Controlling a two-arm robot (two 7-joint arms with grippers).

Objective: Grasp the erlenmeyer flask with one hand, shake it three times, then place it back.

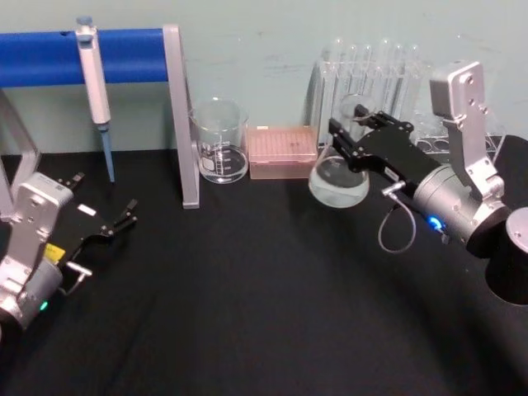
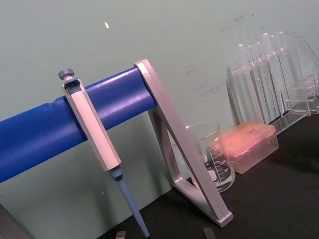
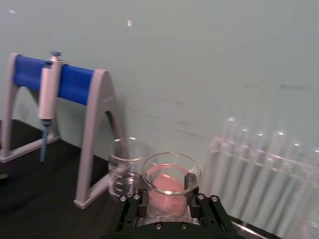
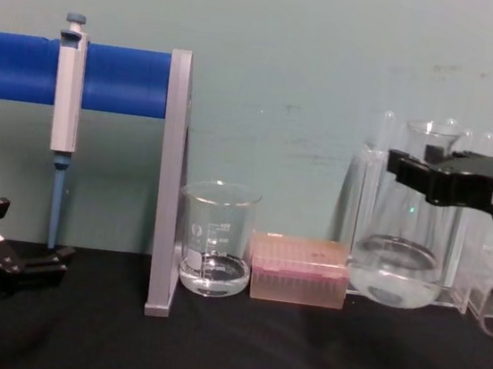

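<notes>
Flask (image 1: 338, 177) is seen right of centre at the back of the black table (image 1: 247, 297), gripped at the neck by the right claw (image 1: 353, 132), which is clamped on it from the right side; a little clear liquid is seen in the wide base. In the chest view the flask (image 4: 399, 257) is shown upright with the claw (image 4: 419, 174) closed just under the rim; whether the base touches the table cannot be told. In the right wrist view the open mouth of the flask (image 3: 171, 174) is framed by the two fingers (image 3: 190, 180) pressed against the glass. A pink box (image 1: 283, 153) is placed just left of the flask, and a beaker (image 1: 220, 153) with some liquid just left of that. Test tubes (image 1: 371, 66) are racked behind the flask by the wall. A grey stand leg (image 1: 183, 124) is set left of the beaker, holding a blue bar (image 1: 124, 56) with a pipette (image 1: 97, 91) hung on it. The left claw (image 1: 125, 214) is parked low at the table's left edge, well apart from the flask, fingers apart, holding nothing
</notes>
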